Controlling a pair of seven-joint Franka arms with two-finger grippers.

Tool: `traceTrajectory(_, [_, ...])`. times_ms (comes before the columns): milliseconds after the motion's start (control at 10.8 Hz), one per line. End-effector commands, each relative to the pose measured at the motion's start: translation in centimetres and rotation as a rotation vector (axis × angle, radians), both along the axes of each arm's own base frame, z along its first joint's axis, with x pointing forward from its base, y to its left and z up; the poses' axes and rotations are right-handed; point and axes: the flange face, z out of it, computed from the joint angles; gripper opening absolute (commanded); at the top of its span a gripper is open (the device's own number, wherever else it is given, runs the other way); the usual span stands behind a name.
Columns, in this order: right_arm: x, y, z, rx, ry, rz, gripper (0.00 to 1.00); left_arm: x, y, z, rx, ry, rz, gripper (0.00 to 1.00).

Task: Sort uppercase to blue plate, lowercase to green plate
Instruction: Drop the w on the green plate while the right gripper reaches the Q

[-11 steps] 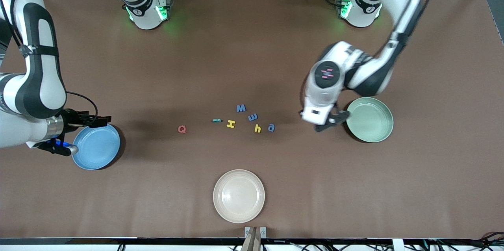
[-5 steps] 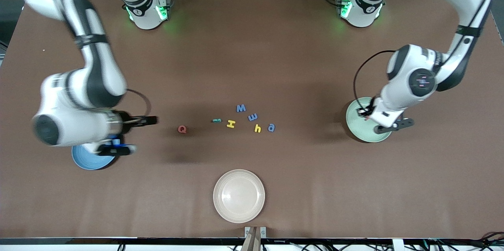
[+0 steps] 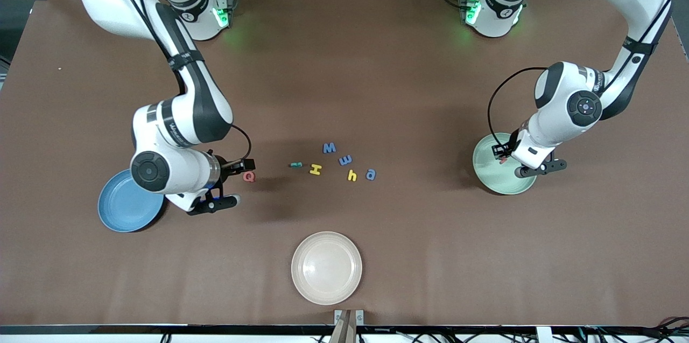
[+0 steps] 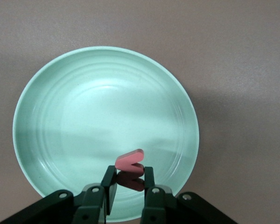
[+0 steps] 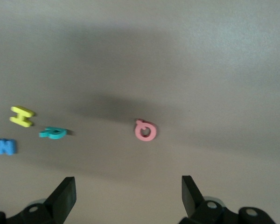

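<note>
The brown, matte, felt-like surface (image 3: 377, 63) carried three round shallow plates with raised rims: a sky-blue plate (image 3: 125, 207) toward the right arm's end, a pale mint-green plate (image 3: 498, 173) toward the left arm's end, and a cream-white plate (image 3: 326, 267) nearest the front camera.

Over the mint-green plate hung the left hand (image 4: 129, 185), its two dark fingers (image 4: 109, 186) clenched on a small red foam lowercase letter (image 4: 129, 161), a flat angular piece that stood up from between the pads above the plate's smooth, faintly ringed inner face. Nothing lay in that plate.

The right hand (image 5: 126, 193) hovered over the bare surface by the red foam capital Q (image 3: 248, 176), its two fingers (image 5: 64, 193) spread wide and holding nothing. In the right wrist view the Q showed as a soft pink-red ring with a short tail.

Seven flat foam letters lay loose in a loose cluster at mid-surface. Counting from the Q toward the left arm's end: one teal-green capital R (image 3: 295, 164), small and lying on edge in the front view; one yellow capital H (image 3: 315, 169) with two full bars; one blue angular capital M (image 3: 329, 147), farthest from the front camera; one blue lowercase m (image 3: 346, 160); one yellow lowercase h (image 3: 352, 175); and one blue rounded lowercase a (image 3: 371, 174). That made two red, two yellow, three blue and one teal.
</note>
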Motion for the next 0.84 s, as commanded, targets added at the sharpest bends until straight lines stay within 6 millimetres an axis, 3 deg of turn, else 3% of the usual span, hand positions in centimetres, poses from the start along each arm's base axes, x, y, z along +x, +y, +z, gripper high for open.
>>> traceTrajectory(0, [-2.5,1.0,-3.2,-0.02,-0.034,0.024,1.0,0.2,0.2,0.3,-0.016,-0.015,-0.006,0.41])
traceTrajectory(93, [-3.4,1.3,-4.6,-0.029,-0.055,-0.005,1.0,0.2,0.2,0.3,-0.016,-0.015,-0.004,0.51])
traceTrajectory(372, [-4.3,1.7,-6.0,-0.06,-0.052,-0.088,1.0,0.7,0.2,0.9,-0.013,-0.022,0.003,0.7])
traceTrajectory(651, [-5.2,1.0,-7.4,-0.111,-0.128,-0.015,1.0,3.2,-0.1,4.7,0.014,-0.006,0.046,0.78])
traceTrajectory(744, [-5.0,0.8,-6.9,-0.111,-0.139,-0.017,1.0,3.6,-1.8,5.8,0.019,-0.002,0.07,0.8])
